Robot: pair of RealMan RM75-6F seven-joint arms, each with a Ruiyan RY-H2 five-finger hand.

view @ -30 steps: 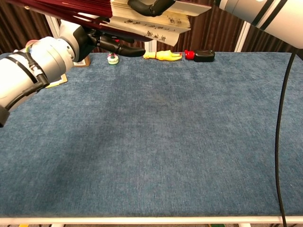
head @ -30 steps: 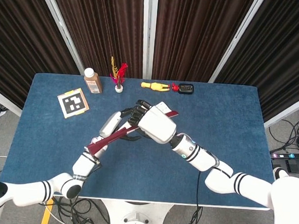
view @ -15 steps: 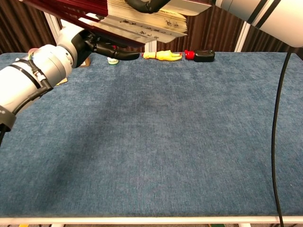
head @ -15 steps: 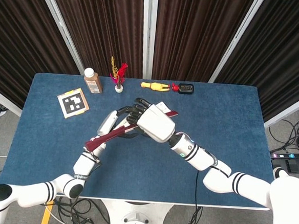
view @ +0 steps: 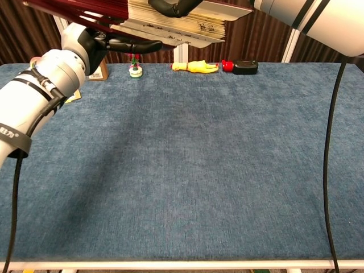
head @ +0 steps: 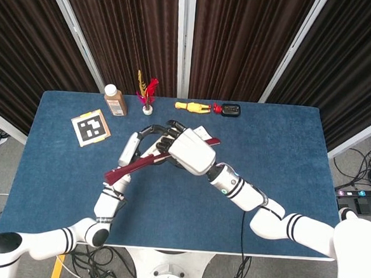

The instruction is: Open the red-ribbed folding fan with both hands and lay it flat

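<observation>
The folding fan is held in the air above the middle of the blue table, only slightly spread. Its dark red ribs slant from lower left to upper right, and a bit of white printed leaf peeks out past my right hand. My left hand grips the ribs from the left side. My right hand holds the upper end, its back toward the head camera. In the chest view the fan crosses the top edge, with left hand fingers under it and the right hand mostly cut off.
Along the table's far edge stand a brown bottle, a feathered shuttlecock, a yellow toy and a red-and-black item. A printed marker card lies at the far left.
Both hands have kept the fan about where it was. In the chest view the fan now lies flatter and the left fingers sit higher.
</observation>
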